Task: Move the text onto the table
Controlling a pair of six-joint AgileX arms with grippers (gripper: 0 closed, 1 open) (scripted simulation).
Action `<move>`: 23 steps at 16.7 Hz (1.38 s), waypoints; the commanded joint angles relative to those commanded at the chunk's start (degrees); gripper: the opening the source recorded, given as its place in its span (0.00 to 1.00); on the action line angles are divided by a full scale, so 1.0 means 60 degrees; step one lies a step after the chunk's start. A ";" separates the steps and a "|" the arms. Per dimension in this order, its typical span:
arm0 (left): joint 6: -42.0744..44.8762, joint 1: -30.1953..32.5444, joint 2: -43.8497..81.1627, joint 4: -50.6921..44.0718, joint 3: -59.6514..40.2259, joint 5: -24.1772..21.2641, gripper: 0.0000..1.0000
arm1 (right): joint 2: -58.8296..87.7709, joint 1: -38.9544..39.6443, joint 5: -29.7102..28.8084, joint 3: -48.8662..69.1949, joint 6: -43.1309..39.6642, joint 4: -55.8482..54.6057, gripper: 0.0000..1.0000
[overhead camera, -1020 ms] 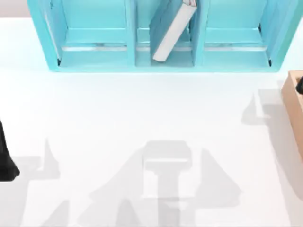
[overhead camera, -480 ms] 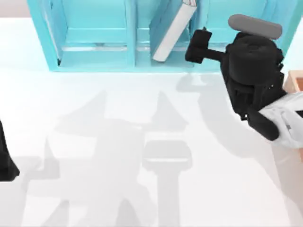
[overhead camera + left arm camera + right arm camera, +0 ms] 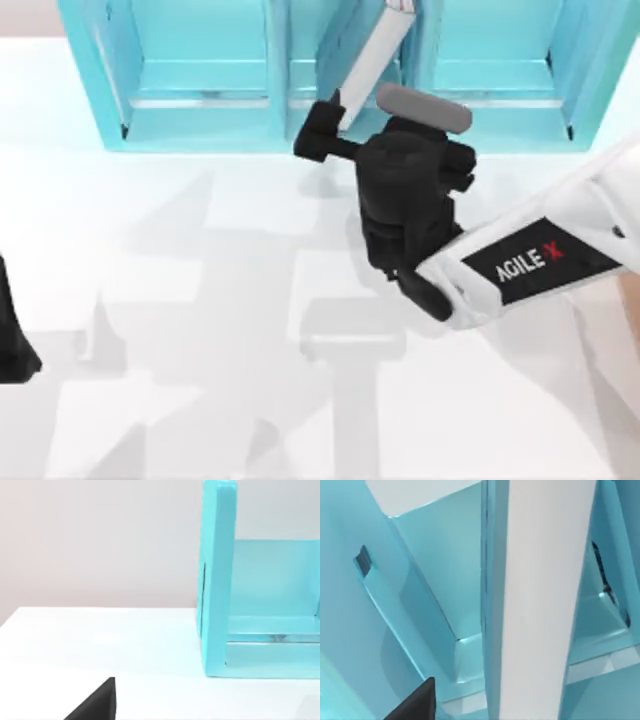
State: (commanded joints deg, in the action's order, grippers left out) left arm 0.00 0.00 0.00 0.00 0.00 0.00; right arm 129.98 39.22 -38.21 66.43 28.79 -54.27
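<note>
The right hand [image 3: 330,125] has swung over to the book [image 3: 372,62] leaning in the shelf [image 3: 200,120], not yet on the surface [image 3: 200,250]; I cannot tell its grip

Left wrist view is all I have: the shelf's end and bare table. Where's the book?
Observer: In the top view the book leans tilted in the middle compartment of the shelf.
Operator: Arms?
Observer: The right gripper is at the shelf front, by the book's lower end; the left gripper sits parked at the left edge of the table.
Operator: Book on the table yet?
Observer: No. The right wrist view has its white page edge close up, inside the shelf.
</note>
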 joint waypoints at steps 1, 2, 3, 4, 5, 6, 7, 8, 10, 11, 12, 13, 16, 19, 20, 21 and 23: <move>0.0000 0.0000 0.0000 0.0000 0.0000 0.0000 1.00 | 0.0102 0.0031 -0.0032 0.0081 0.0027 -0.0065 1.00; 0.0000 0.0000 0.0000 0.0000 0.0000 0.0000 1.00 | 0.0124 0.0038 -0.0039 0.0099 0.0032 -0.0079 1.00; 0.0000 0.0000 0.0000 0.0000 0.0000 0.0000 1.00 | 0.0124 0.0038 -0.0039 0.0099 0.0032 -0.0079 1.00; 0.0000 0.0000 0.0000 0.0000 0.0000 0.0000 1.00 | 0.0124 0.0038 -0.0039 0.0099 0.0032 -0.0079 1.00; 0.0000 0.0000 0.0000 0.0000 0.0000 0.0000 1.00 | 0.0124 0.0038 -0.0039 0.0099 0.0032 -0.0079 1.00; 0.0000 0.0000 0.0000 0.0000 0.0000 0.0000 1.00 | 0.0100 -0.0009 -0.0022 0.0061 0.0023 -0.0055 1.00; 0.0000 0.0000 0.0000 0.0000 0.0000 0.0000 1.00 | 0.0113 -0.0013 -0.0015 0.0084 0.0022 -0.0048 1.00; 0.0000 0.0000 0.0000 0.0000 0.0000 0.0000 1.00 | 0.0182 -0.0038 0.0017 0.0208 0.0020 -0.0009 1.00; 0.0000 0.0000 0.0000 0.0000 0.0000 0.0000 1.00 | 0.0473 -0.0151 0.0140 0.0721 -0.0002 0.0174 1.00; 0.0000 0.0000 0.0000 0.0000 0.0000 0.0000 1.00 | 0.0678 -0.0236 0.0224 0.1080 -0.0020 0.0312 1.00; 0.0000 0.0000 0.0000 0.0000 0.0000 0.0000 1.00 | 0.0910 -0.0335 0.0319 0.1487 -0.0042 0.0473 1.00; 0.0000 0.0000 0.0000 0.0000 0.0000 0.0000 1.00 | 0.1159 -0.0443 0.0423 0.1927 -0.0066 0.0651 1.00; 0.0000 0.0000 0.0000 0.0000 0.0000 0.0000 1.00 | 0.1906 -0.0783 0.0750 0.3284 -0.0142 0.1213 1.00; 0.0000 0.0000 0.0000 0.0000 0.0000 0.0000 1.00 | 0.2451 -0.1059 0.1015 0.4307 -0.0195 0.1650 1.00; 0.0000 0.0000 0.0000 0.0000 0.0000 0.0000 1.00 | 0.2546 -0.1111 0.1066 0.4480 -0.0204 0.1730 1.00; 0.0000 0.0000 0.0000 0.0000 0.0000 0.0000 1.00 | 0.2586 -0.1134 0.1089 0.4551 -0.0207 0.1765 1.00; 0.0000 0.0000 0.0000 0.0000 0.0000 0.0000 1.00 | 0.2586 -0.1134 0.1089 0.4551 -0.0207 0.1765 1.00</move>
State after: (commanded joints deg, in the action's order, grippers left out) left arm 0.00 0.00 0.00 0.00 0.00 0.00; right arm 145.50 32.42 -31.68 93.74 27.55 -43.68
